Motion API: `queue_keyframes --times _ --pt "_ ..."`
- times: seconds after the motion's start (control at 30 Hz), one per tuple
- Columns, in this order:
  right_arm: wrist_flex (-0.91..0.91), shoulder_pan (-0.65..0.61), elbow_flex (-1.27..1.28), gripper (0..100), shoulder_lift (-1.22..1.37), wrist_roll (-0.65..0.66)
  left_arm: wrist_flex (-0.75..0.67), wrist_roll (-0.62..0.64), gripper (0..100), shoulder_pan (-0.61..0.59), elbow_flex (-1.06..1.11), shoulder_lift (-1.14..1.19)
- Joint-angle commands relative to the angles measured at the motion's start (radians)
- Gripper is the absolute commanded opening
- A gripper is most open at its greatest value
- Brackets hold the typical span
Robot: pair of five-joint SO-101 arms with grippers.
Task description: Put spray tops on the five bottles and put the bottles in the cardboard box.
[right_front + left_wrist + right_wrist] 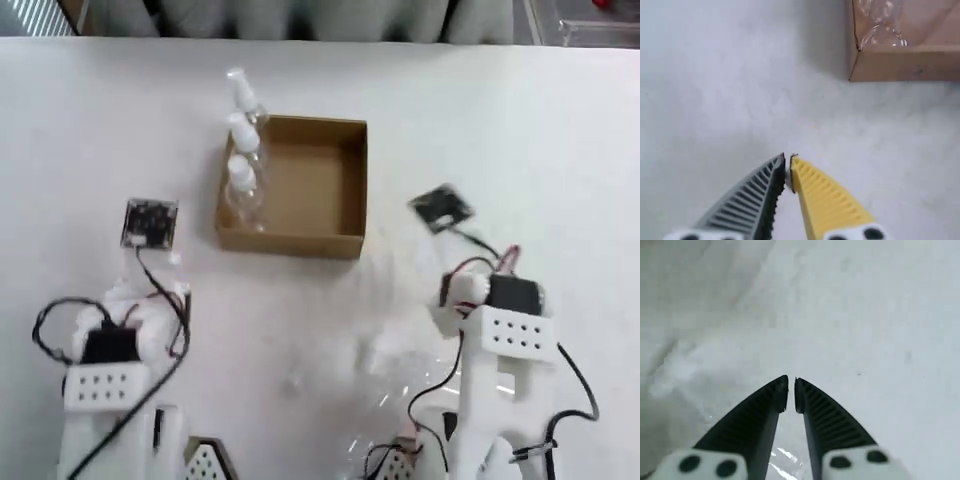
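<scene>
Nearest the front edge of the desk (pixel 560 130), the left arm (pixel 105 350) and the right arm (pixel 500 320) sit side by side and well apart, each trailing black cable.

The left fingers (pixel 820 195), one grey and one yellow, are drawn together to a thin slit at the tips and hold nothing. They hang over bare desk, with a near corner of the cardboard box (pixel 905 65) ahead of them.

The right fingers (pixel 825 415), both black, are likewise closed to a hairline gap with nothing between them. They too point down at the white surface.

Just beside the right arm, between the two arms, something clear and glinting (pixel 395 350) lies on the desk. It is too blurred to say what it is. A pale smear (pixel 680 365) in the right wrist view is just as hard to make out.

Farther back, the open box (pixel 345 185) stands on the desk between the arms and beyond them. Three clear bottles with white spray tops stand inside it in a row along its left wall. The nearest bottle (pixel 243 192) is by the near corner, the middle bottle (pixel 245 142) is just behind it, and the farthest bottle (pixel 243 92) is at the far corner. The rest of the box floor is bare brown card. In the left wrist view, clear plastic (pixel 880 30) shows just inside that near corner.
</scene>
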Motion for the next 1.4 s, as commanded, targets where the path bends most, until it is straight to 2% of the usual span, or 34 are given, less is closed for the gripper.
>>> queue_keyframes --times 0.0,0.1,0.17,0.37,0.63,0.8,0.97,1.07,1.2,1.37 --pt "-0.199 0.214 0.031 1.6 -0.01 -0.032 0.041 -0.072 3 0.018 -0.221 0.216" --pt "-0.272 0.357 0.043 1.6 -0.008 -0.029 0.118 -0.12 3 0.085 -0.334 0.265" --pt "-0.292 0.424 0.034 1.6 -0.008 -0.025 0.18 -0.115 3 0.179 -0.393 0.265" --pt "-0.306 0.561 -0.121 1.6 0.102 -0.023 0.339 -0.115 3 0.575 -0.503 0.265" --pt "-0.367 0.68 -0.459 1.7 0.541 -0.023 0.292 -0.077 3 1.041 -0.508 0.265" --pt "-0.361 0.734 -0.681 1.7 0.806 -0.023 0.235 0.009 3 1.247 -0.503 0.268" --pt "-0.36 0.757 -0.819 1.7 0.972 -0.023 0.049 0.064 5 1.348 -0.341 0.271" --pt "-0.36 0.754 -0.844 1.7 1.012 -0.023 -0.04 0.095 16 1.346 -0.235 0.265" --pt "-0.36 0.748 -0.842 1.7 1.015 -0.023 -0.04 0.109 29 1.351 -0.192 0.265" --pt "-0.355 0.751 -0.844 1.7 1.013 -0.023 -0.041 0.103 31 1.32 -0.163 0.274"
